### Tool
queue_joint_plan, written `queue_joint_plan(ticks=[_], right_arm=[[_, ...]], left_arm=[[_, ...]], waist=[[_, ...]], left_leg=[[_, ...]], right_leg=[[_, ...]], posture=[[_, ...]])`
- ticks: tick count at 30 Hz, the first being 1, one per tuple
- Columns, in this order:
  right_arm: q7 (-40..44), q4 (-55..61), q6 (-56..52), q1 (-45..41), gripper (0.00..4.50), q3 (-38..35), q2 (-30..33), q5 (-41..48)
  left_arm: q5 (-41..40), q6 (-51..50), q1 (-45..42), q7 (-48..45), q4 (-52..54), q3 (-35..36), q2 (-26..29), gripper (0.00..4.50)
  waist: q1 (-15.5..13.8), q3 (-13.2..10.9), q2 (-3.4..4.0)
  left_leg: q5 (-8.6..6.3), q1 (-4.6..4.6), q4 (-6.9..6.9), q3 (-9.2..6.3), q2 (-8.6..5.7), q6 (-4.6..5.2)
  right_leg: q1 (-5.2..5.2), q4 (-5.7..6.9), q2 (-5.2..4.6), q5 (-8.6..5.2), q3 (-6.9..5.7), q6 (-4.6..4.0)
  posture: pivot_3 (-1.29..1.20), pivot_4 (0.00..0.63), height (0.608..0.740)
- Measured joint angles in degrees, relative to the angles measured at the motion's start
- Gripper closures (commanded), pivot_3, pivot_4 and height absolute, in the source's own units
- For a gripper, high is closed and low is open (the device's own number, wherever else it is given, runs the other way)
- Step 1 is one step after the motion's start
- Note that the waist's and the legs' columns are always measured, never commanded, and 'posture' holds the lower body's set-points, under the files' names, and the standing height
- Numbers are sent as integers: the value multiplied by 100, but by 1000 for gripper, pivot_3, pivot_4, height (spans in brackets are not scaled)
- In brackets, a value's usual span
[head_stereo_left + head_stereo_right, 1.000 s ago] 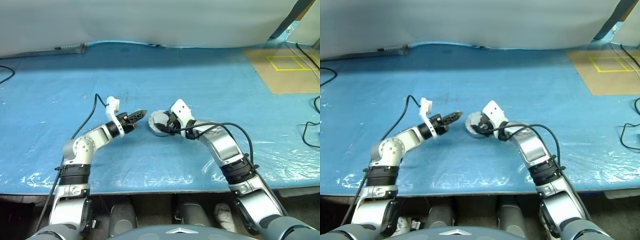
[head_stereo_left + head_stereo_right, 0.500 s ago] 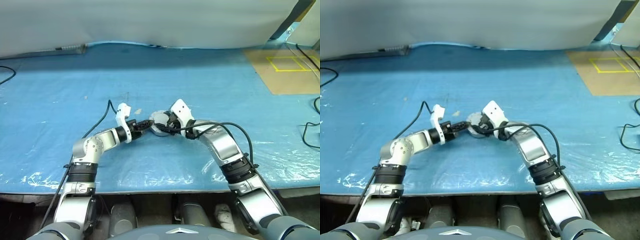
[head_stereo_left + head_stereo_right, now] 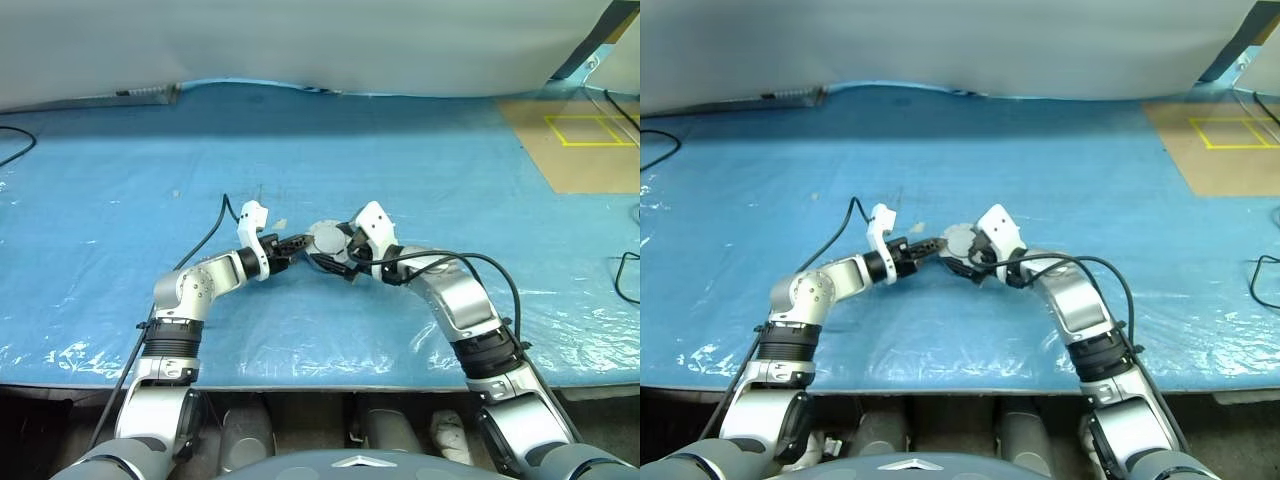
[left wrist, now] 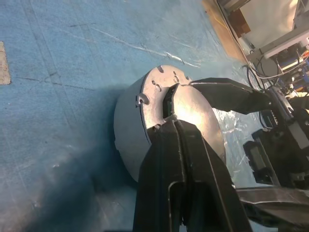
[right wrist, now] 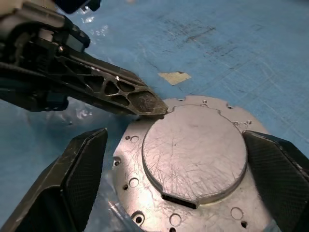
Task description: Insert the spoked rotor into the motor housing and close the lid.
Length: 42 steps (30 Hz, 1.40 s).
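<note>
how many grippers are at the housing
2: the shut left gripper tips on the housing's closed top edge, the open right gripper straddling it.

My blue plastic sheet (image 3: 420, 140) covers the table; grey backdrop (image 3: 300, 40) behind it, brown board (image 3: 575, 150) with yellow tape square (image 3: 580, 130) at its far-right corner.
</note>
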<state>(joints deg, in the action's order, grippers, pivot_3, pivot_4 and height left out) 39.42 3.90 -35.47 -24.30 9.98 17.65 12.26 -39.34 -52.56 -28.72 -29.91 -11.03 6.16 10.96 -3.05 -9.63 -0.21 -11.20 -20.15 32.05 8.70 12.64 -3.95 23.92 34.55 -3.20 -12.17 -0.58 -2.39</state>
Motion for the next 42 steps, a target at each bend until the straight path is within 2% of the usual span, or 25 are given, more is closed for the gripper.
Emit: queue_joint_plan(ticks=[8,12,24,27,30,32,42], right_arm=[[-246,168,-851,307,18,-1279,80,934],[-566,46,-1450,266,18,-1792,-104,1371],[-942,-412,-2496,210,18,-2111,-840,2321],[-1023,-480,-2516,171,613,-2117,-935,2380],[-1108,-573,-2678,158,1613,-2245,-1051,2514],[-1127,-575,-2801,141,2104,-2385,-1061,2670],[-1247,-529,-3144,294,2188,-2568,-1033,3075]], left_arm=[[126,33,21,-74,-2,-35,42,4500],[197,84,21,-142,-2,-62,39,4500],[289,137,55,-231,43,-111,35,4500],[298,156,82,-235,63,-111,34,4500],[316,164,95,-234,84,-112,29,4500],[342,182,121,-232,88,-106,43,4500],[326,224,146,-261,107,-109,-16,4500]], waist=[[-2,-2,1],[-4,-2,1],[-77,-5,7],[-85,-5,7],[-89,-5,7],[-91,-5,7],[-102,-4,8]], left_leg=[[0,-6,-6,1,-3,0],[0,-6,-14,0,-4,0],[1,-6,-31,1,-7,-1],[1,-5,-38,1,-7,-2],[1,-6,-41,1,-8,-2],[1,-6,-42,1,-11,-2],[2,-5,-53,0,-12,-3]], right_leg=[[8,-3,-1,-1,0,1],[8,-9,0,-1,0,1],[9,-20,-2,-1,-1,1],[9,-21,-2,-2,-2,1],[9,-25,-2,-2,-2,1],[9,-26,-3,-2,-2,1],[8,-31,-4,-4,-3,5]], posture=[[0,150,740],[0,150,740],[0,150,740],[0,150,740],[0,150,740],[0,150,740],[0,150,740]])
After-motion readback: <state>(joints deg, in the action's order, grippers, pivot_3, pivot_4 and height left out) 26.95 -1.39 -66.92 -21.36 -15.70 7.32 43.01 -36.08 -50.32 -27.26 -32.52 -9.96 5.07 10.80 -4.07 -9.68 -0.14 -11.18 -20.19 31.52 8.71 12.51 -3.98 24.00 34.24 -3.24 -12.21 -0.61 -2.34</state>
